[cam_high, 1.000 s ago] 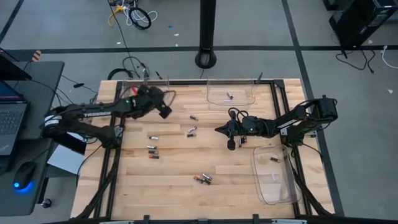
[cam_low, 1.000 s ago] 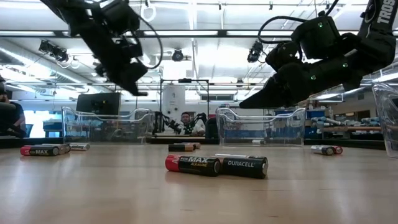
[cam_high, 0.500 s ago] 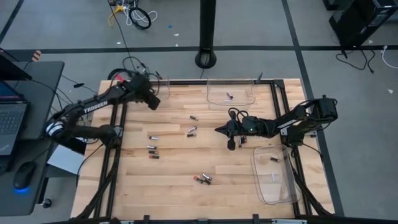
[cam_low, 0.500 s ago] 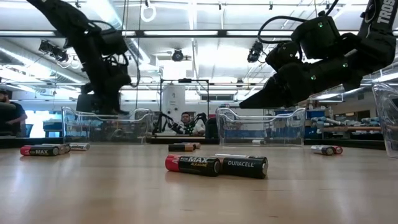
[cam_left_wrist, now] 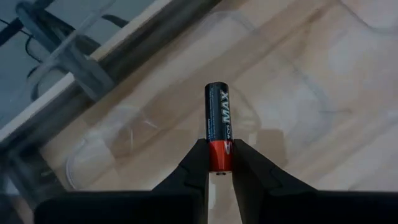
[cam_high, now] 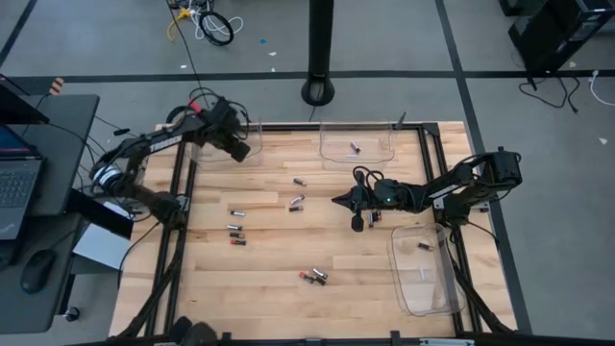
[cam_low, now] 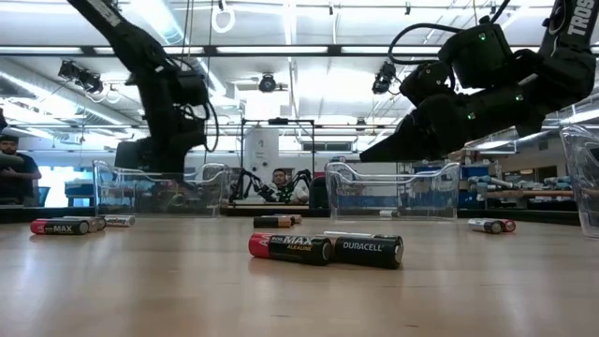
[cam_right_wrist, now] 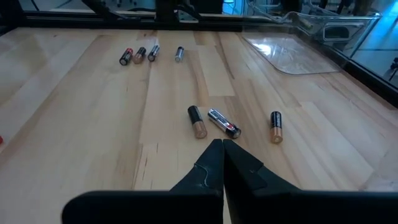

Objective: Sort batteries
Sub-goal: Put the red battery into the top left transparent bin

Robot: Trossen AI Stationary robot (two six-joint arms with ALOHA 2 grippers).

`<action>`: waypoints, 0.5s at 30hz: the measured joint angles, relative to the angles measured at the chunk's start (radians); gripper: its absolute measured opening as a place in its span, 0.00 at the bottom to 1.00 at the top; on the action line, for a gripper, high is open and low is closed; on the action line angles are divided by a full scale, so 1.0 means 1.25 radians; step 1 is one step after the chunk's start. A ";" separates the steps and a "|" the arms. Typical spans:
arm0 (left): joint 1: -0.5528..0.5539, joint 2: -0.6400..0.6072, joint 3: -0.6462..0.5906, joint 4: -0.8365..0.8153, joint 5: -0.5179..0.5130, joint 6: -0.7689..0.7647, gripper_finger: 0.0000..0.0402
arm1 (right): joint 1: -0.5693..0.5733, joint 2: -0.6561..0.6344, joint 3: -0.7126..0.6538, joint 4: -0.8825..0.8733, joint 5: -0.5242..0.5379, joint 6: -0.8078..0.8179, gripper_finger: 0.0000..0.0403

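**Left pincer holds cell over far-left tray**

Now my left gripper pinches a black-and-red cylindrical battery above the clear plastic tray at the table's far-left corner. My right gripper – fingers closed, empty – hovers mid-table near loose batteries.

A robotics lab: the wooden counter sits in a black metal frame on a grey floor crossed with dark tape lines, a laptop and mouse wait on a side desk, and long ceiling strip lights run over seated people (at monitors) behind
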 joint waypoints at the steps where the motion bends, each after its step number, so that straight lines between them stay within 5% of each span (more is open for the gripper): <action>1: 0.004 0.023 0.013 0.000 -0.001 0.002 0.12 | 0.000 0.000 0.000 0.000 0.000 0.000 0.02; 15: 0.037 0.155 0.046 -0.008 -0.021 0.043 0.13 | 0.000 0.000 0.000 -0.002 0.000 0.000 0.02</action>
